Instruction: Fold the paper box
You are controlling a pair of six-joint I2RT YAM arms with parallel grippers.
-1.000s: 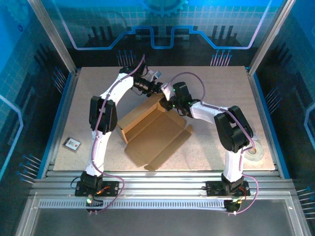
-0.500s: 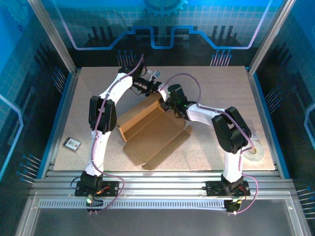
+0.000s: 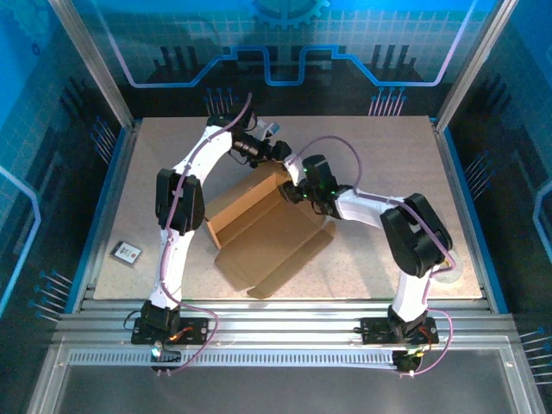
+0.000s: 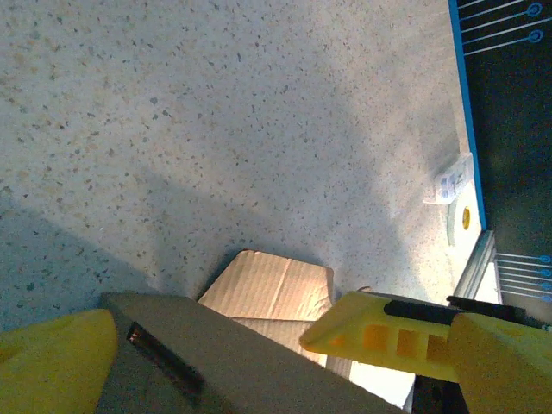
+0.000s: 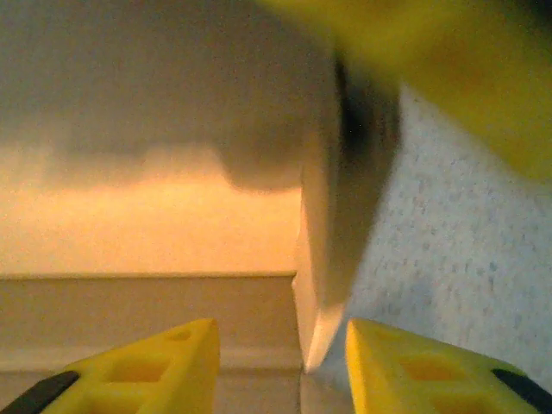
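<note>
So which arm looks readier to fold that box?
Probably right: the right gripper has open fingers straddling an upright wall of the paper box; the left gripper hangs wide open over the far corner.

Speckled beige tabletop (image 3: 379,147) inside blue grid-patterned walls (image 3: 43,129)

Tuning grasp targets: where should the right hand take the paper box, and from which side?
Probably best to take the paper box by its upright wall at the far corner. It stands as a thin panel, edge up, so bring the right hand down from above, one finger inside, one outside. Its open fingers straddle that edge.
</note>
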